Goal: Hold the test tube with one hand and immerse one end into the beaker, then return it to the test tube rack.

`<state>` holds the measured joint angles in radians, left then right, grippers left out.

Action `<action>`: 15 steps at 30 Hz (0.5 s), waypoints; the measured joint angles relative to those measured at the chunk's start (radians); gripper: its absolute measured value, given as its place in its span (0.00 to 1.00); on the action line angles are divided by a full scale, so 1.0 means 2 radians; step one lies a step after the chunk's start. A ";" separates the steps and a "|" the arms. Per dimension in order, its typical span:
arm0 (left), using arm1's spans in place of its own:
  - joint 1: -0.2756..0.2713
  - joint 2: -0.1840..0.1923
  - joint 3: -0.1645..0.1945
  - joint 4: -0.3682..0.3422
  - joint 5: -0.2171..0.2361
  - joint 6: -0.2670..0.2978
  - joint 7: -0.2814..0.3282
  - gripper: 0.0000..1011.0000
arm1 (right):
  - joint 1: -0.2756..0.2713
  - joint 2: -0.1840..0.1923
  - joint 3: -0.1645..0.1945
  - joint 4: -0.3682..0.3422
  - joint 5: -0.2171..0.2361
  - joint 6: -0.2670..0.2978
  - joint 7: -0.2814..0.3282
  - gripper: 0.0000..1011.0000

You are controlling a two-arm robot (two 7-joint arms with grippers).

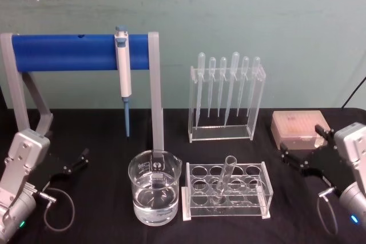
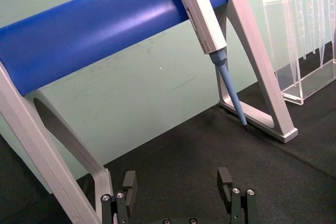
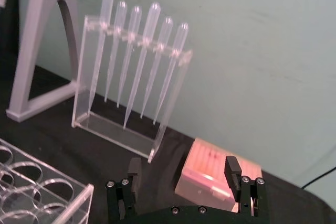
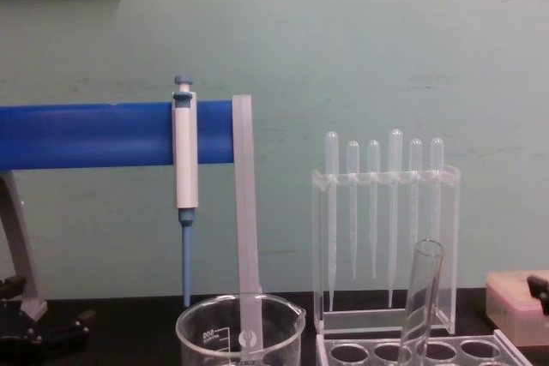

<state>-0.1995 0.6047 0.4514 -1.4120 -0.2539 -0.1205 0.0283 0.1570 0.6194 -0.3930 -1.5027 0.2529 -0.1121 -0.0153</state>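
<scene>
The test tube (image 1: 225, 179) leans in a clear rack (image 1: 262, 190) at the middle front of the black table; its open top rises in the chest view (image 4: 423, 293). Just left of the rack stands the beaker (image 1: 155, 195), partly filled with clear liquid, and its rim shows in the chest view (image 4: 240, 319). My left gripper (image 1: 77, 162) rests open at the table's left, well away from the beaker, with nothing between its fingers (image 2: 177, 179). At the table's right my right gripper (image 1: 300, 144) is open and empty (image 3: 182, 167), to the right of the rack.
A white-and-blue pipettor (image 1: 123, 72) hangs on a blue bar stand (image 1: 63, 52) behind the beaker. A clear holder with several plastic pipettes (image 1: 227, 98) stands behind the tube rack. A pink box (image 1: 297, 127) sits just beyond the right gripper.
</scene>
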 joint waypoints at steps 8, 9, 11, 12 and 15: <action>0.000 0.000 0.000 0.000 0.000 0.000 0.000 0.99 | -0.041 0.041 0.030 -0.072 0.028 0.020 0.040 0.99; 0.000 0.000 0.000 0.000 0.000 0.000 0.000 0.99 | -0.046 0.045 0.033 -0.078 0.032 0.022 0.045 0.99; 0.000 0.000 0.000 0.000 0.000 0.000 0.000 0.99 | -0.061 0.060 0.042 -0.097 0.042 0.029 0.059 0.99; 0.000 0.000 0.000 0.000 0.000 0.000 0.000 0.99 | -0.065 0.064 0.044 -0.102 0.045 0.031 0.063 0.99; 0.000 0.000 0.000 0.000 0.000 0.000 0.000 0.99 | -0.086 0.085 0.055 -0.129 0.055 0.038 0.083 0.99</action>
<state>-0.1996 0.6046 0.4513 -1.4120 -0.2539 -0.1206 0.0282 -0.0152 0.7886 -0.2825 -1.7599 0.3627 -0.0356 0.1507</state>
